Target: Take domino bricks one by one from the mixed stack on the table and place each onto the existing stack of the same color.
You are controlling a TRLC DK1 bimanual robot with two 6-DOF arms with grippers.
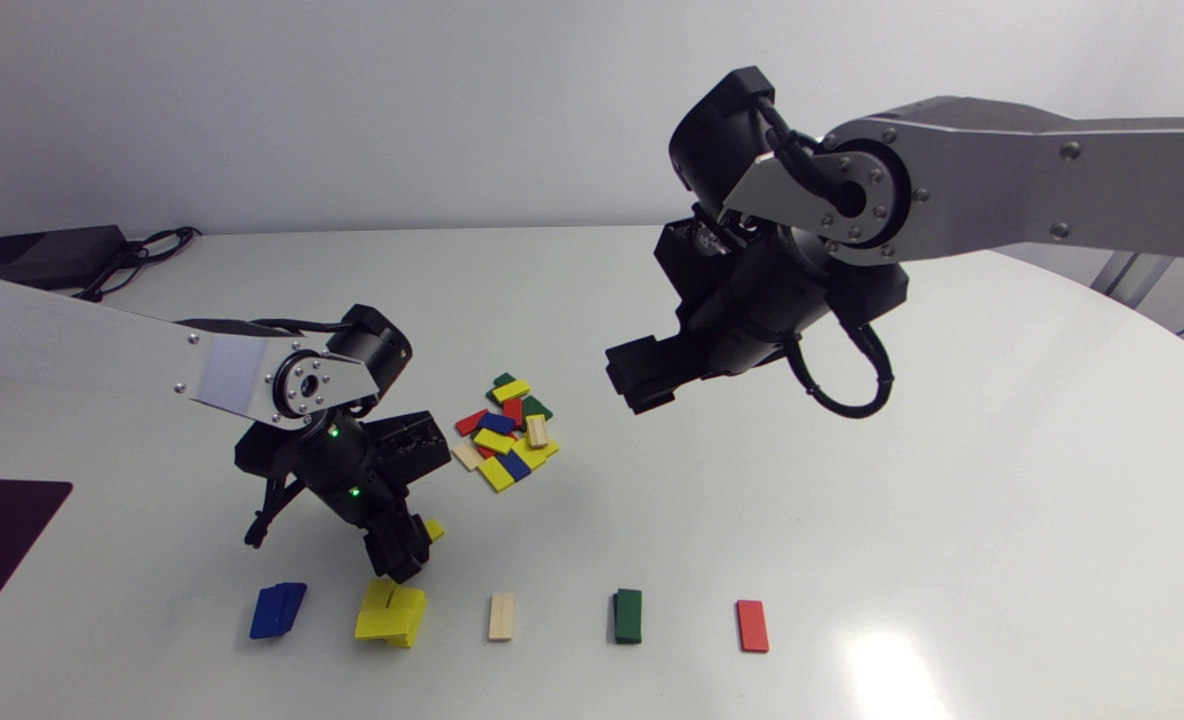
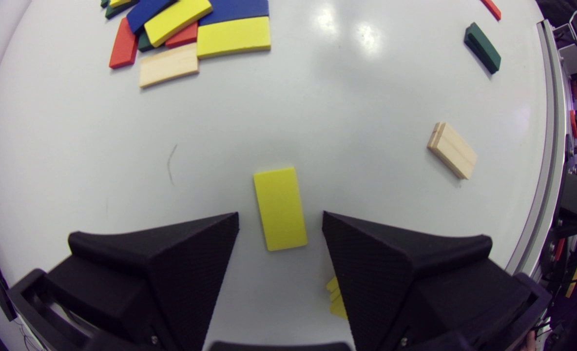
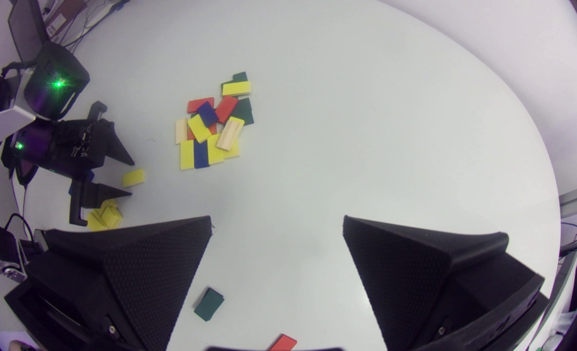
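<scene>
Right hand (image 1: pixel 637 385) hangs open and empty, high over the table (image 1: pixel 852 500) at mid-frame. Left hand (image 1: pixel 399 558) sits low at lower left, fingers spread and gripping nothing; a loose yellow brick (image 2: pixel 279 208) lies between them untouched, just beside the yellow stack (image 1: pixel 390 612) and apart from the mixed pile (image 1: pixel 505 432). The step looks like the yellow placement, with the brick not on its stack. The next move likely means closing on its long sides, lifting it, and setting it squarely on the stack.
</scene>
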